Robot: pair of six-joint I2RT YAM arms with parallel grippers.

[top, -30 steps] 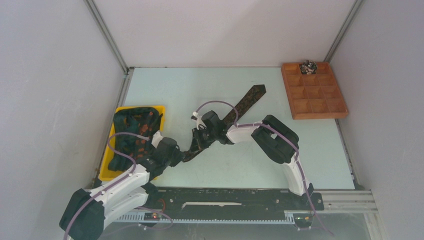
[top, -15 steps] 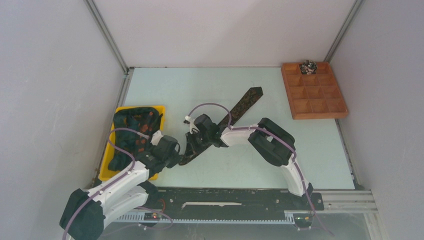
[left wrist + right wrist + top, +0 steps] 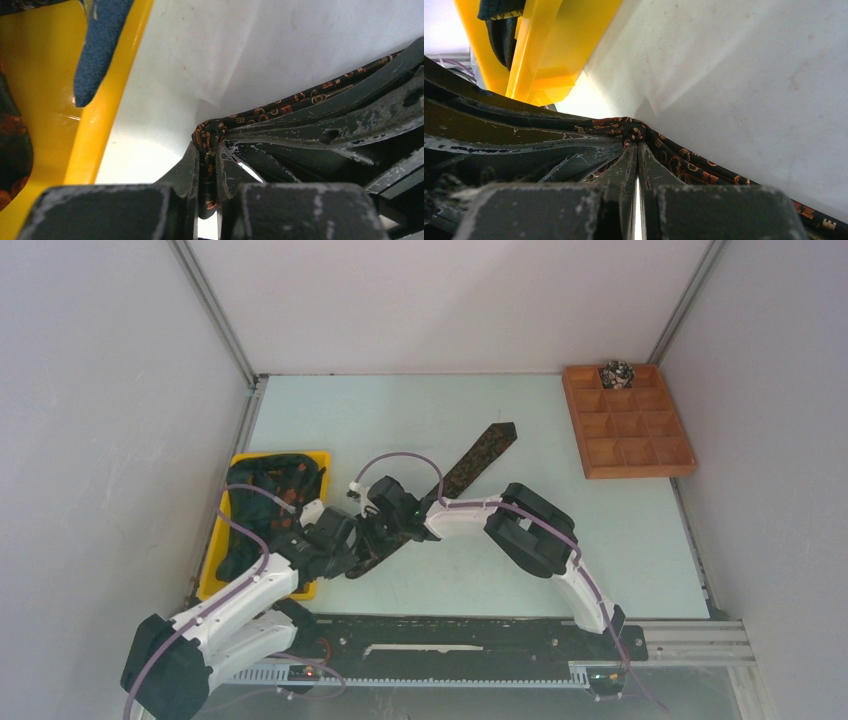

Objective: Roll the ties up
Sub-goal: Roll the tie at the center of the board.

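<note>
One tie (image 3: 470, 465), dark with orange-brown speckles, lies slantwise on the pale table, its pointed end toward the back right. Its near end is bunched where both grippers meet. In the left wrist view my left gripper (image 3: 207, 145) is shut on that end of the tie (image 3: 280, 106), with fabric pinched between the fingers. My right gripper (image 3: 637, 145) is shut, its tips pressed into the bunched fold of the tie (image 3: 684, 162), which runs off to the lower right. From above, the left gripper (image 3: 350, 552) and right gripper (image 3: 375, 540) touch. A small rolled tie (image 3: 616, 373) sits in the wooden tray's back compartment.
A yellow tray (image 3: 215, 585) at the left edge holds a heap of more dark ties (image 3: 265, 505), close beside the left gripper. The wooden compartment tray (image 3: 640, 472) stands at the back right. White walls enclose the table on three sides.
Both grippers have moved toward the near left, close to the yellow tray, dragging the tie with them. Its pointed end has slid the same way.
</note>
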